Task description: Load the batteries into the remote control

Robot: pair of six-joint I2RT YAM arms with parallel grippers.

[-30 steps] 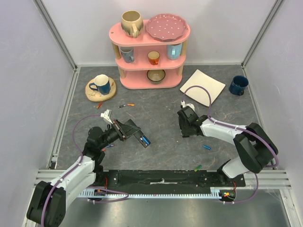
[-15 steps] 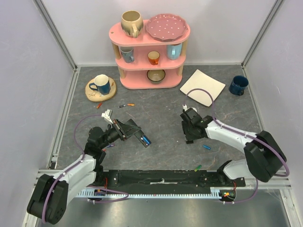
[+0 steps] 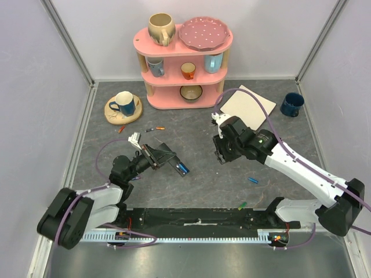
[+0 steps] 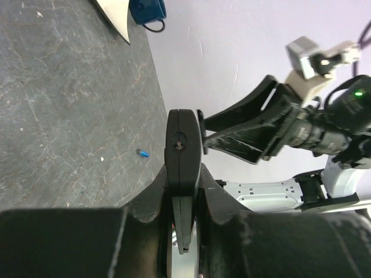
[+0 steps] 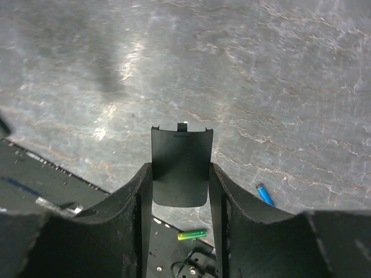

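Rising just now, the right arm has unfolded and lifted the right gripper (image 3: 222, 155) above nearly its old spot to hang just right of the middle of the grey table (image 3: 197, 191). The left arm has sunk lower at the near edge.

The right gripper's two fingers are closed to a middling gap on a black cover panel (image 5: 181, 159). In the right wrist view the panel stands flat between the pads, with a small tab on its far edge. Seen from above, the panel is hard to tell from the black fingers.

At 8 o'clock from the table's middle, the left gripper (image 3: 153, 156) is clamped tight on the remote control (image 3: 168, 158). The remote sticks out toward 4 o'clock. A blue battery in the bay (image 3: 182, 168) shows at its outer end. The left wrist view looks along the remote (image 4: 182, 150), edge-on between the fingers (image 4: 217, 202), with the right arm's gripper beyond it at 2 o'clock.

Loose cells lie apart on the table. A loose blue battery (image 3: 253, 179) is at 4 o'clock from the right gripper. A green battery (image 3: 242, 205) is at 5 o'clock, by the front rail. An orange battery (image 3: 156, 128) is at 11 o'clock from the remote. The right wrist camera also catches the blue one (image 5: 264, 194) and the green one (image 5: 192, 234).

A pink shelf (image 3: 184, 58) stands at 12 o'clock and a blue mug (image 3: 291, 104) at 2 o'clock.
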